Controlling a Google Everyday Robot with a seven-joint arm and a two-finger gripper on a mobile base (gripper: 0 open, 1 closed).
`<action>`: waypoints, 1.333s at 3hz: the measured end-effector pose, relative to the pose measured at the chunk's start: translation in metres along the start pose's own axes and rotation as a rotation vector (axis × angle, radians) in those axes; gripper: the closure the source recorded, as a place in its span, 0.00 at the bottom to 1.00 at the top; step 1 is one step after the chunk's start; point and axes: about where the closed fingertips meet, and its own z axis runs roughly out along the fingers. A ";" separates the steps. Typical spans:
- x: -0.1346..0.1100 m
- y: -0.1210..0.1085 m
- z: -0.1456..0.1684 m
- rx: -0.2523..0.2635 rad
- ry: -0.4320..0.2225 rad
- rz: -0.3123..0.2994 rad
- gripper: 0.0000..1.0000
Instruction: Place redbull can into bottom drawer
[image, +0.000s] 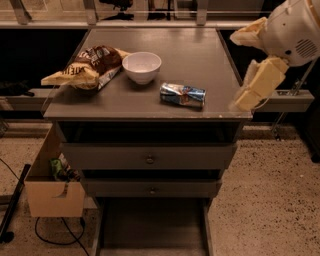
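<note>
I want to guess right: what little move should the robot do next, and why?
Probably move the end effector over the redbull can. It hangs at the edge of the cabinet top, apart from the can, which lies on its side there. The bottom drawer is already open.

Grey cabinet top, flat, worn along the front edge. Yellow-and-brown chip bag lies crumpled at the left side, one corner hanging past the left edge. White round bowl stands upright just beside the bag, to its right. Below the top: taller drawer front with a round metal knob, closed; under it a narrower drawer front with a small knob. Cardboard box on the speckled floor at the cabinet's left, something green inside. Black cable loops beneath the box.
</note>
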 end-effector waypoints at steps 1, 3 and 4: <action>0.000 -0.014 0.021 0.006 0.013 0.012 0.00; 0.016 -0.047 0.077 -0.003 0.071 0.076 0.00; 0.027 -0.075 0.103 -0.007 0.065 0.133 0.00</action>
